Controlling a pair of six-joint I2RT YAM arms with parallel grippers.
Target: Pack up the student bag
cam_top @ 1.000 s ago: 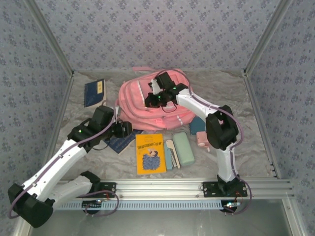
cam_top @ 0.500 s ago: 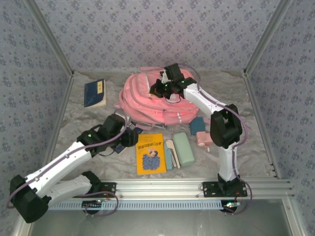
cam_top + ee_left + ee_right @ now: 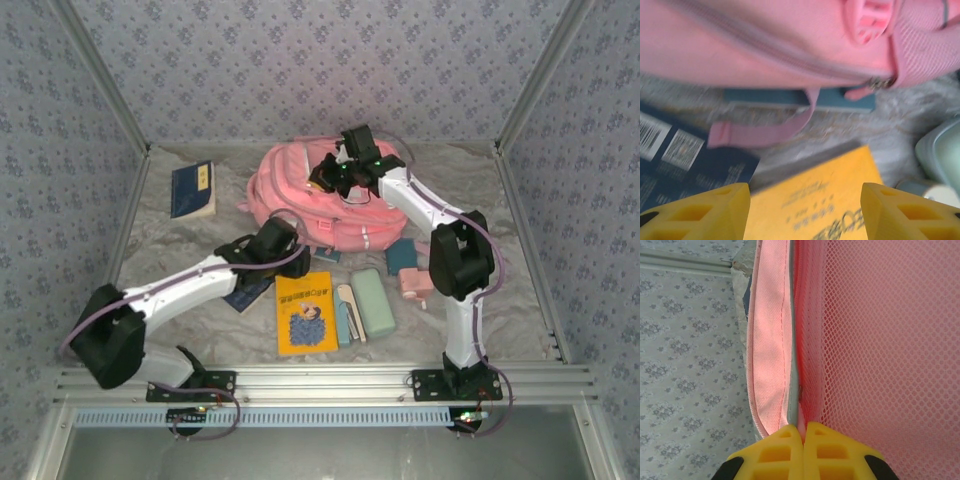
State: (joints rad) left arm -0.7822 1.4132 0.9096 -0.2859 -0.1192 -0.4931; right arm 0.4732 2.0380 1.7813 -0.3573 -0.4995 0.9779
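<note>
Left wrist cam is smeary. The student bag [image 3: 765,35] runs off the top edge, and the yellow book [image 3: 815,195] gets chopped at the bottom, its print unreadable. A teal slab [image 3: 770,97] (book? can't tell) is half tucked under the bag, and the mint case [image 3: 940,152] is clipped at the right. From above, the left arm [image 3: 190,287] covers part of the dark blue book [image 3: 243,297], and the right arm [image 3: 458,262] hides part of a small pink thing [image 3: 412,285].

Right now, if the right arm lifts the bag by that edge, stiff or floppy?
Probably floppy: the student bag is soft, creased fabric, so it should sag from the right fingers pinching its thin edge. The loose strap may drag or snag on the books below.
</note>
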